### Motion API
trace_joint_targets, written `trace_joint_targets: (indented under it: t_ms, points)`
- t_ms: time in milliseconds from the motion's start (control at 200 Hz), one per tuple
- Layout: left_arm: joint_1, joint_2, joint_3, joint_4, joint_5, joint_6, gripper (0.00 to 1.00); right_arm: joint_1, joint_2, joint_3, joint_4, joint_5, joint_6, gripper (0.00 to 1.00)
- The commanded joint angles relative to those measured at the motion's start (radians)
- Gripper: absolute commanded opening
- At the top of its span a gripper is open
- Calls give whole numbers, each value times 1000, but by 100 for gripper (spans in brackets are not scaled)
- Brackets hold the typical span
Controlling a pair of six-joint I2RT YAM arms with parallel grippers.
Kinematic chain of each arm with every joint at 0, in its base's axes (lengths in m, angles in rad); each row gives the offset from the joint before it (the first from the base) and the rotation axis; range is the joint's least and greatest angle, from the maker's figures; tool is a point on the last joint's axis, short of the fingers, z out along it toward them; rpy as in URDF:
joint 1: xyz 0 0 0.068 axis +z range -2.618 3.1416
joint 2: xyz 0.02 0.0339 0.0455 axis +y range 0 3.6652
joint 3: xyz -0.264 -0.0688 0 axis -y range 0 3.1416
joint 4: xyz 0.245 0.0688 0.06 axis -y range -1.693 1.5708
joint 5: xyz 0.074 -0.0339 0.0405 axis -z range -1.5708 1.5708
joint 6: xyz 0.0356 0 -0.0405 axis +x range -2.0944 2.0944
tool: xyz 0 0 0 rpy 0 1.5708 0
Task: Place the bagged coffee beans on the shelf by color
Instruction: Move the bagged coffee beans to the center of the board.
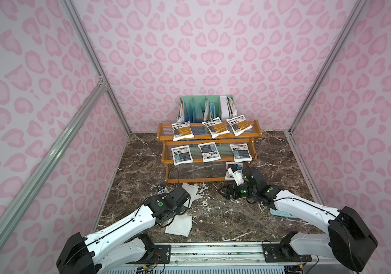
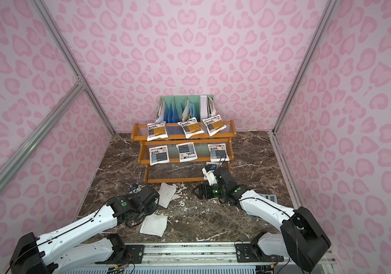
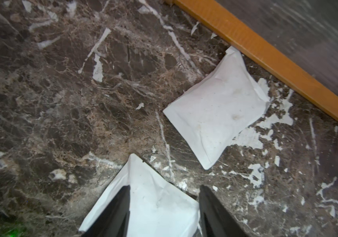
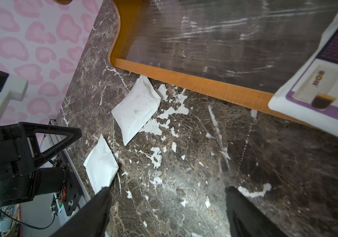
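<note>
**Shelf** (image 1: pixel 189 180): stands at 12 o'clock on the table (image 1: pixel 213 225).
- Top tier: three orange pouches (image 1: pixel 182 130).
- Middle tier: three blue pouches (image 1: pixel 208 151).
- Bottom tier: one purple pouch (image 4: pixel 307 102) at the 3 o'clock end, lying across the front rail rather than fully inside.

**Far white pouch** (image 3: pixel 217 110): blank side up on the table at the shelf's 7 o'clock, one corner at the rail.

**Near white pouch** (image 3: pixel 155 197): blank side up, at the table's 7 o'clock.

**Hazards**
- The purple pouch overhangs the rail, so a brush from the right arm would likely tip it off.
- The colour of both loose pouches is hidden. It is probably purple, but unconfirmed.
- A flat pouch on smooth stone may be pinched by one corner only, then swing or drop.

**Left claw** (image 3: pixel 165 187): fingers partly apart above the near white pouch, one over it and one just past its edge. Nothing is gripped, and contact cannot be told.

**Right claw** (image 4: pixel 169 188): fingers wide apart over bare table, holding nothing. The purple pouch is near but apart.
</note>
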Motion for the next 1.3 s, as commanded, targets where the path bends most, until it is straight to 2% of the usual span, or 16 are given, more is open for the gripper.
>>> trace_joint_targets:
  t_ms: [0,235,455,700,995,1075,1140,1235,1295]
  points:
    - [50,-18,-67,97,51,-13,66,2,5,4,6,-21,-25,88]
    - [164,-113,-201,319,117,84,68,2,4,-9,13,-27,-30,87]
    - [223,-128,-252,401,195,146,68,2,9,-20,16,-21,-27,87]
    - [249,-61,-295,527,221,158,67,-1,4,-18,9,-14,-30,86]
    - [270,98,-296,649,281,183,63,-22,-4,-14,-3,-20,-36,86]
    - [269,144,-280,660,306,186,57,-27,-7,-13,-9,-22,-39,86]
    - [270,180,-260,652,319,198,47,-32,-12,-14,-9,-24,-40,86]
    - [269,229,-219,611,337,233,18,-37,-11,-14,-10,-24,-40,86]
    - [270,257,-190,580,342,250,4,-38,-11,-17,-11,-24,-42,86]
